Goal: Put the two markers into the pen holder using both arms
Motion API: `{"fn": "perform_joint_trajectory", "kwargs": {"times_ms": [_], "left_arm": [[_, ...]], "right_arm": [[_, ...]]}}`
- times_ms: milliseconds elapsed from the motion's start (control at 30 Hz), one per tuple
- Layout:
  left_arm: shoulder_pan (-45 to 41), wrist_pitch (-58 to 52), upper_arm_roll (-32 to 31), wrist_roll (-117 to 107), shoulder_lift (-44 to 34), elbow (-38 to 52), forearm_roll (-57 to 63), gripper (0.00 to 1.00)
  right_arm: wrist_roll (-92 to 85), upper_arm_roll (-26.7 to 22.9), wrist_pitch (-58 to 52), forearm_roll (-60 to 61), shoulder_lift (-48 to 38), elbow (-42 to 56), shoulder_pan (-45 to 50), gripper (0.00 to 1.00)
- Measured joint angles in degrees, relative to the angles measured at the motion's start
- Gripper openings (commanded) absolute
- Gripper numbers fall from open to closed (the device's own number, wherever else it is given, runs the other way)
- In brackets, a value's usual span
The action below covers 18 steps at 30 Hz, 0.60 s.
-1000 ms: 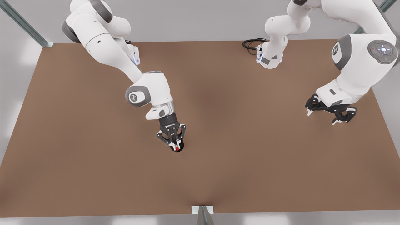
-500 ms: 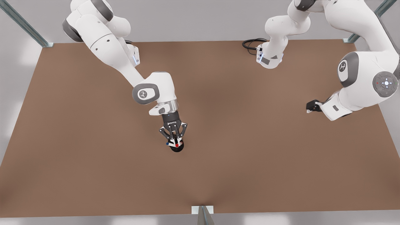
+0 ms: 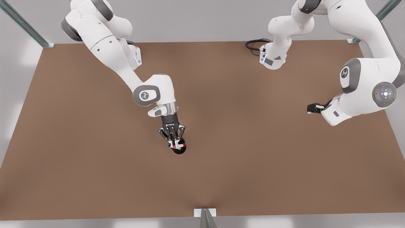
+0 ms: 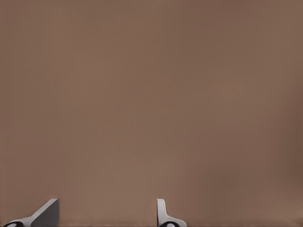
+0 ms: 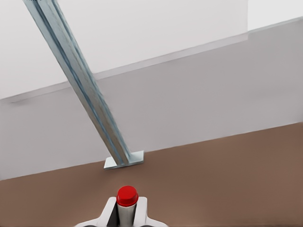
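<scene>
— What is hard to make out?
— The left gripper (image 3: 314,108) is mostly hidden behind its own arm near the table's (image 3: 253,164) edge at the front view's right. The blue-capped marker (image 3: 170,146) shows as a mere dot beside the pen holder's (image 3: 179,151) rim; whether it stands inside cannot be told.

— And the fingers?
— In the left wrist view the left gripper's (image 4: 104,218) tips stand apart over bare tabletop. The right gripper (image 5: 127,213) is clamped on the red-capped marker (image 5: 127,196), cap jutting past the tips, directly over the holder near the table's middle.

— The room?
— Plain brown tabletop, grey walls, a slanted metal strut (image 5: 85,90) at the table's edge.
</scene>
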Motion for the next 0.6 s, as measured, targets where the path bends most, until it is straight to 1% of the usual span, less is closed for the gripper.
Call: {"fn": "perform_joint_trajectory", "kwargs": {"times_ms": [600], "left_arm": [[-0.01,-1.02,0.0,-2.07,0.22,-0.02,-0.09,1.0]], "right_arm": [[11.86,0.03,0.35,-6.65,-2.87,-6.06,-2.1,0.24]]}}
